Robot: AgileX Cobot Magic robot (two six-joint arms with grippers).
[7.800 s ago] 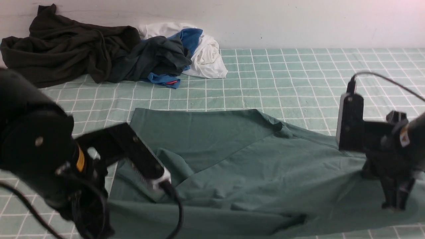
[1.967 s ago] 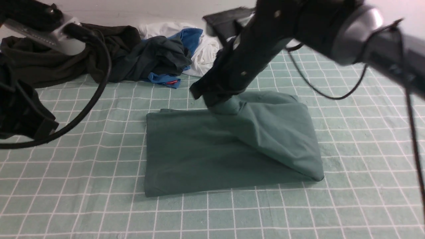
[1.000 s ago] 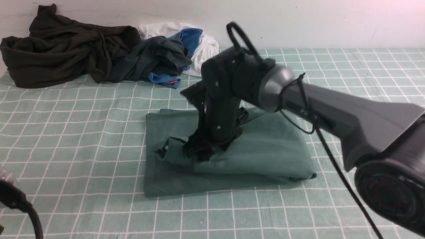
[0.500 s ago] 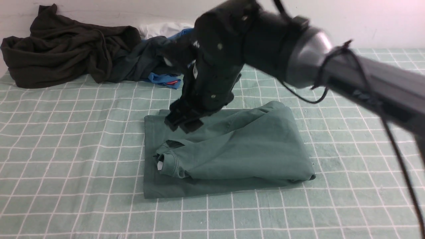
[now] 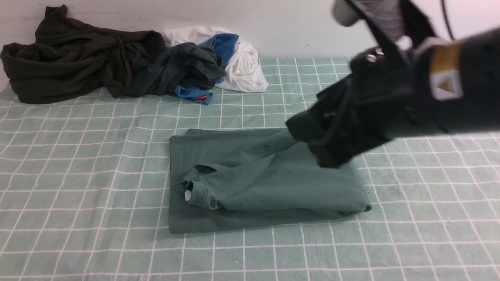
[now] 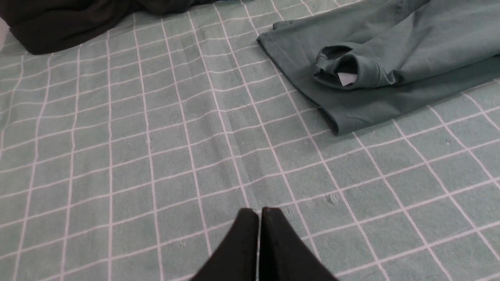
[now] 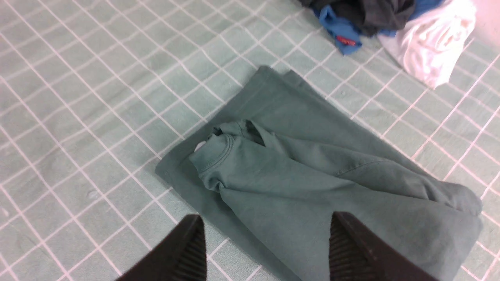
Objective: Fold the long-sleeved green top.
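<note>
Starting nearest to us, we find the left gripper (image 6: 259, 214) pinched shut on nothing, high over bare checked cloth (image 6: 117, 156) and well apart from the garment. The green long-sleeved top (image 5: 269, 183) lies mid-table as a rough folded rectangle. Taking the top as the dial's centre in the front view, its upper layer sits askew and leaves a strip of the lower layer uncovered along six and nine o'clock. We judge the fold close to done but untidy. The neck (image 5: 197, 191) is bunched at eight o'clock with the white label (image 5: 188, 195) poking out, and that lump could let the layers slide apart if anything nudges them. Farther back, at about two o'clock, the right gripper (image 7: 265, 230) hangs over the top's far corner with its jaws spread wide and empty. The corner below it looks puffed, so we think a low sideways move there could catch the loose cloth and drag the fold open. Farthest off, at eleven o'clock, the dark garment (image 5: 78, 58) and the blue and white clothes (image 5: 234, 58) lie against the wall. They are well clear, though a wide swing of an arm could sweep them in.
</note>
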